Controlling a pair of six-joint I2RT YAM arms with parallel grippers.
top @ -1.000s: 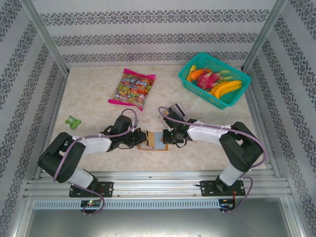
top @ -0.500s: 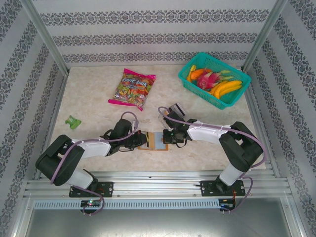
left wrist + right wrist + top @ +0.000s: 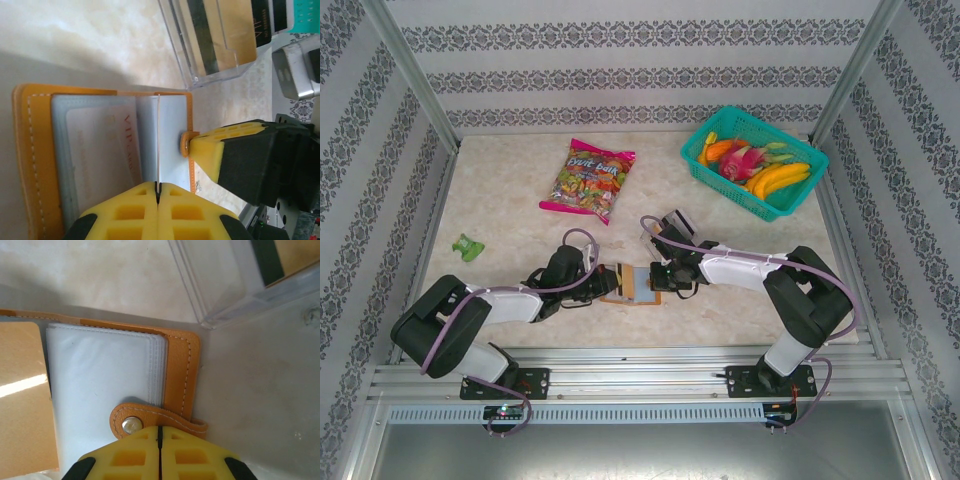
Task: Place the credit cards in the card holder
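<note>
Left gripper [image 3: 158, 187] is pinching a gold card upright over the open card holder [image 3: 35, 165]. Right gripper [image 3: 160, 432], fingers pressed together, is bearing on the snap tab [image 3: 145, 416], seemingly steadying the holder. Just beyond, credit cards [image 3: 220, 35] are standing in the clear tray [image 3: 210, 77].

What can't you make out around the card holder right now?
- Top external: card holder partly under both tools; pockets too small.
- Left wrist: left tool shut on a thin card, edge-on; its face hidden.
- Right wrist: snap tab runs under right tool; pinched or pressed unclear.
- Left wrist: cards in clear tray cut off by top edge.
</note>
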